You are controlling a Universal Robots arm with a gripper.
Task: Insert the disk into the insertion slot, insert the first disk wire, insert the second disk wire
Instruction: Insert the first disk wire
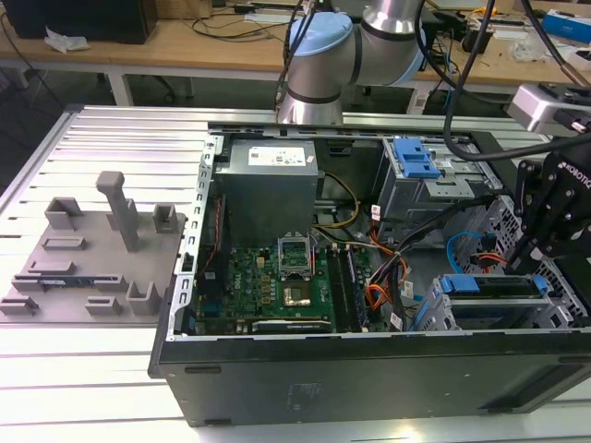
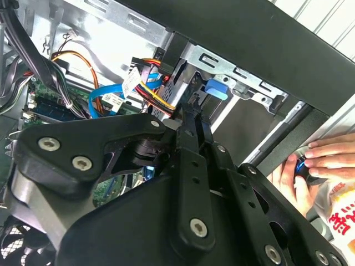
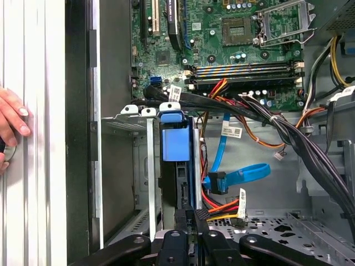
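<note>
Exterior view: disk [image 1: 489, 286] seated in insertion slot [image 1: 432, 318], gripper [image 1: 531, 260] just above; first wrist view: jaws pressed together on red-yellow wire [image 3: 221, 209] plug beside disk's end; second wrist view: same pinch; plug wants squaring, then 1 straight push.

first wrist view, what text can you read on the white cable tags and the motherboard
white tag by the orange wires: print too small to read
white tag by the red and yellow wires: print too small to read
motherboard: markings too small to read
Nothing can be quoted.
</note>
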